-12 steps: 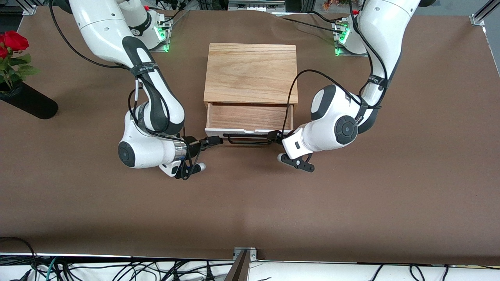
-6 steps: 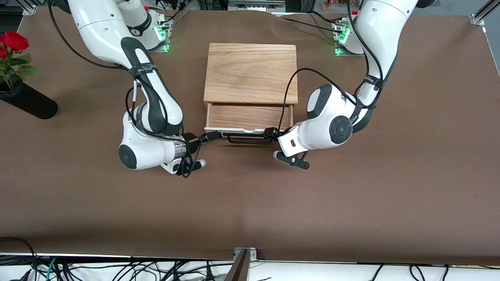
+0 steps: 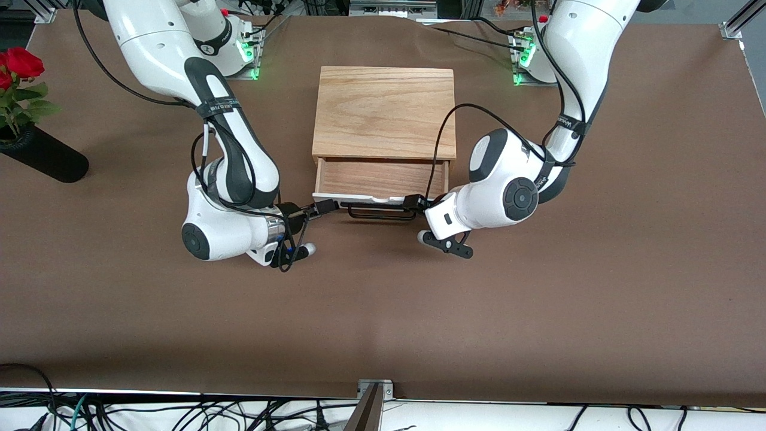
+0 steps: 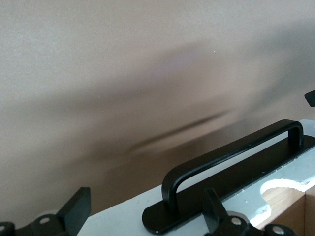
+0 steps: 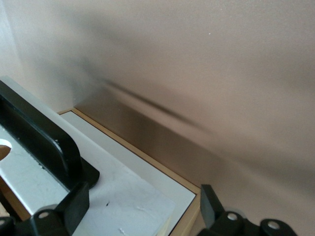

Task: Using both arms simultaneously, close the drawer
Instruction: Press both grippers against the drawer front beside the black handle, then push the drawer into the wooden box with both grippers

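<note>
The light oak box stands mid-table with the drawer partly pulled out toward the front camera. Its white front panel carries a black bar handle. My right gripper is open against the panel end toward the right arm; in the right wrist view its fingers straddle the panel corner beside the handle foot. My left gripper is open at the panel's other end; in the left wrist view the panel and handle lie between its fingers.
A black vase with red roses lies at the right arm's end of the table. The brown table stretches from the drawer to the edge nearest the front camera.
Both grippers have moved toward the box, and the drawer's front panel has slid a little way in with them. Less of the tray shows.
</note>
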You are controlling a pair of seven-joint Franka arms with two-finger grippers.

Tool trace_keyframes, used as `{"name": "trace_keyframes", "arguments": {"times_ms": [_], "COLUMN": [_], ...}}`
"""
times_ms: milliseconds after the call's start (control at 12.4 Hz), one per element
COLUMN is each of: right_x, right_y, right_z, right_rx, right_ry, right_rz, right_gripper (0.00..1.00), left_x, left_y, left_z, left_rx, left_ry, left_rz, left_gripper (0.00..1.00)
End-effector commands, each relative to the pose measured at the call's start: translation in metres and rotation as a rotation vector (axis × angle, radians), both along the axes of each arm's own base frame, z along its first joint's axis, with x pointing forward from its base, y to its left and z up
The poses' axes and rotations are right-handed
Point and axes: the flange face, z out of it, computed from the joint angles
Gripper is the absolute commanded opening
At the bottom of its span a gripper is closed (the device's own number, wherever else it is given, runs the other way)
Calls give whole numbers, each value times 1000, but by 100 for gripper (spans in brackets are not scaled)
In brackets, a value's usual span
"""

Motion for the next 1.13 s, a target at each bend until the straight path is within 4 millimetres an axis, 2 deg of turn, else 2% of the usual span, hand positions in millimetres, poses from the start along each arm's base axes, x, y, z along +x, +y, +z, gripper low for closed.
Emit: {"name": "trace_keyframes", "arguments": {"times_ms": [0, 322, 564, 725, 1047], "right_x": [-16, -28, -42, -53, -71], "right_y": [1, 4, 8, 10, 20], "right_z": [-3, -12, -22, -30, -39], "right_rx": [23, 16, 12, 6, 9], "right_ry": [66, 123, 172, 210, 261], "right_rz": [40, 66, 92, 110, 137], "right_gripper": [100, 100, 100, 100, 100], "left_x": [-10, -16, -34, -45, -57], "left_y": [-2, 3, -4, -10, -6], "left_z": [-4, -5, -18, -18, -17], "left_rx": [-23, -14, 2, -4, 7], "left_ry": [58, 114, 150, 169, 180], "left_rz": [-1, -34, -50, -61, -71], "left_gripper": [100, 100, 100, 100, 100]}}
